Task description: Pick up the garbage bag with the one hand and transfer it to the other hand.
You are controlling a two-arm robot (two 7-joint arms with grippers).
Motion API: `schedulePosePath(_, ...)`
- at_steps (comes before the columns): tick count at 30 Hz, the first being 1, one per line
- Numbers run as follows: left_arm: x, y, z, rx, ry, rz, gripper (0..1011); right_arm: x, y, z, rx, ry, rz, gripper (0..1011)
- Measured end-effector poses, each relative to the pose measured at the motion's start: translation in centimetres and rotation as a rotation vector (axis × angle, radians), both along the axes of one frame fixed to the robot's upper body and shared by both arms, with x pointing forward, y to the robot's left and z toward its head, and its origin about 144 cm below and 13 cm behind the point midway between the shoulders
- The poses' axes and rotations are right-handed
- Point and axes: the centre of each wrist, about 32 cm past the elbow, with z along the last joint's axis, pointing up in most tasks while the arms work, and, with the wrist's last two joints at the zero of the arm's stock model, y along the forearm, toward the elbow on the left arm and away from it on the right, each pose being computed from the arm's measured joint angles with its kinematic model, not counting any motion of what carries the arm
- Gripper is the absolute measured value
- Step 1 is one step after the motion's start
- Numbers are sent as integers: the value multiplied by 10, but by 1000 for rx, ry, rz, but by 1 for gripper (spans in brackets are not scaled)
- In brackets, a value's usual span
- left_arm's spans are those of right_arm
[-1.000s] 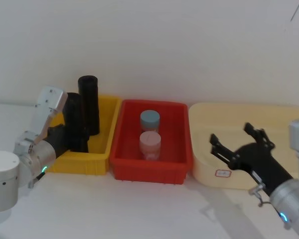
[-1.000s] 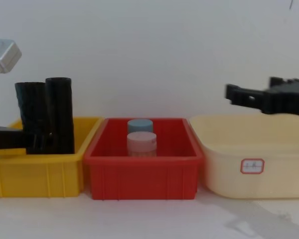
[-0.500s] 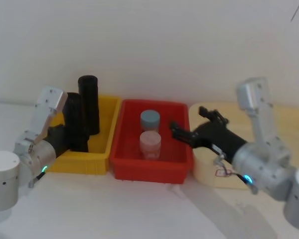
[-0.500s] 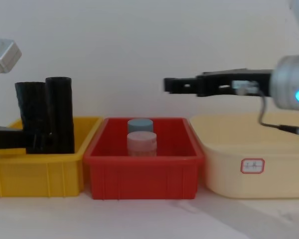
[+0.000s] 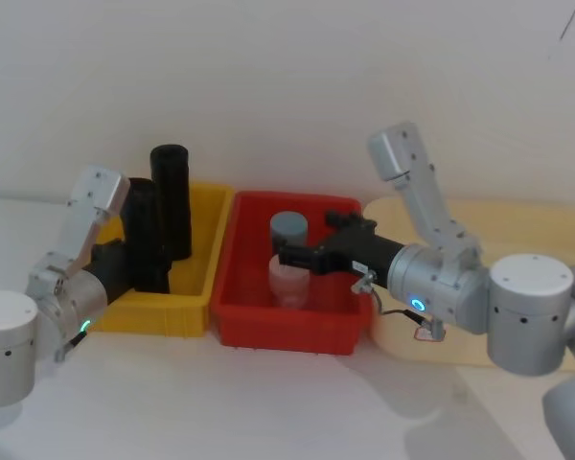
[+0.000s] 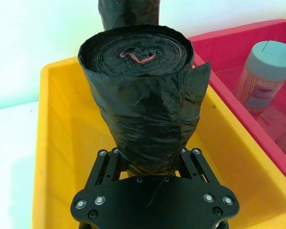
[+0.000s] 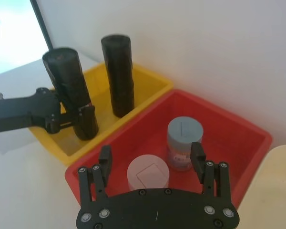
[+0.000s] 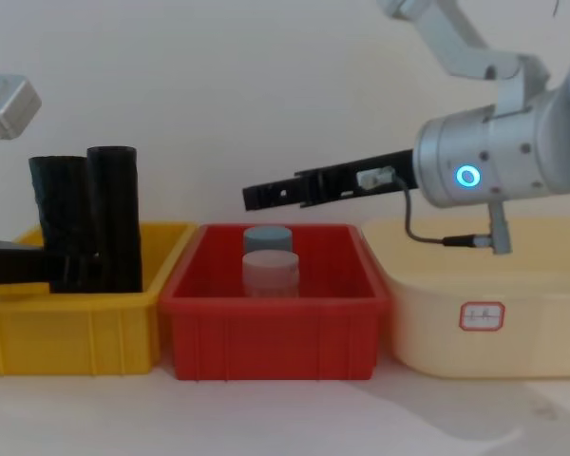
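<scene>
- Three containers stand in a row on the white desk (image 5: 268,402), backed close against the wall: a yellow bin (image 5: 153,311) on the robot's left, a red bin (image 5: 287,331) in the middle and a cream tub (image 8: 427,313) on the right.
- Two black rolls stand upright in the yellow bin. The garbage bag (image 5: 144,235), crinkled and the shorter of the two, is nearer the robot. The smoother roll (image 5: 171,196) stands behind it, towards the wall, with a gap between them in the right wrist view.
- Low on the garbage bag, the left gripper (image 6: 150,164) is clamped with one finger on each side, reaching in over the bin's front left corner. The bag's foot sits below the rim; whether it rests on the bin floor cannot be told.
- Two jars stand in the red bin, one behind the other: a blue-lidded jar (image 5: 288,230) farther back and a pale-lidded jar (image 7: 148,176) in front.
- Above those jars hangs the right gripper (image 5: 286,255), level and pointing towards the yellow bin, its fingers apart and holding nothing. It clears the red bin's rim and both lids.
- Yellow and red rims run just beside each other, and the red bin's right rim lies near the tub.
- Open air lies between the right gripper's tips and the rolls, and a broad strip of desk runs in front of all three containers.
</scene>
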Motion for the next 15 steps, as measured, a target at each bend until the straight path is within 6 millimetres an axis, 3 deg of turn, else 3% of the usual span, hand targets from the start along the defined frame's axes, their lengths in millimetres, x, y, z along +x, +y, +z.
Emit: schedulePosePath(15,0,0,0,0,0,0,464,24,12,-8,-64,83,24,1001)
